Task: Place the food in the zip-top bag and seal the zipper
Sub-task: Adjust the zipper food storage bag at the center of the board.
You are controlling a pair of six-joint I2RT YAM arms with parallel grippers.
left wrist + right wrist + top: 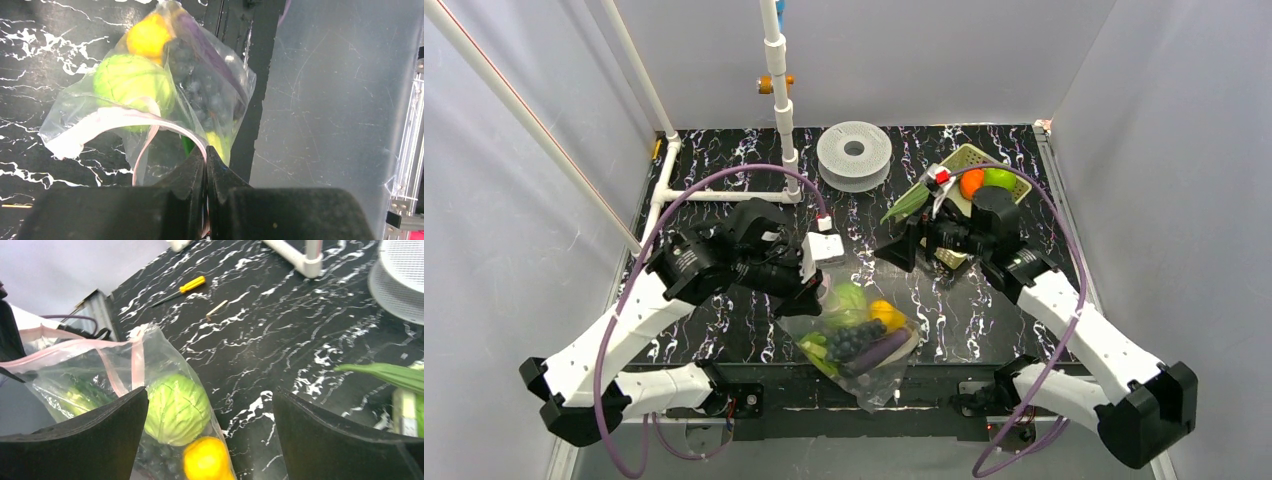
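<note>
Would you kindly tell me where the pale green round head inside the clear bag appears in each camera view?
Top external: green head at centre, upper end of the bag.
Left wrist: green head upper left.
Right wrist: green head at bottom, left of centre.
Shared landmark: the yellow piece beside it.

Table: black with white marble veining.
Bag: clear, with a pale pink strip along the mouth.
Inside the bag: 1 pale green cabbage, 1 yellow piece, 1 purple eggplant, 1 dark blue-black cluster.
Basket: yellow-green lattice, holding 1 orange ball and 1 bright green apple.
Spool: pale grey.
Screwdriver: yellow handle.
Cables: purple.
</note>
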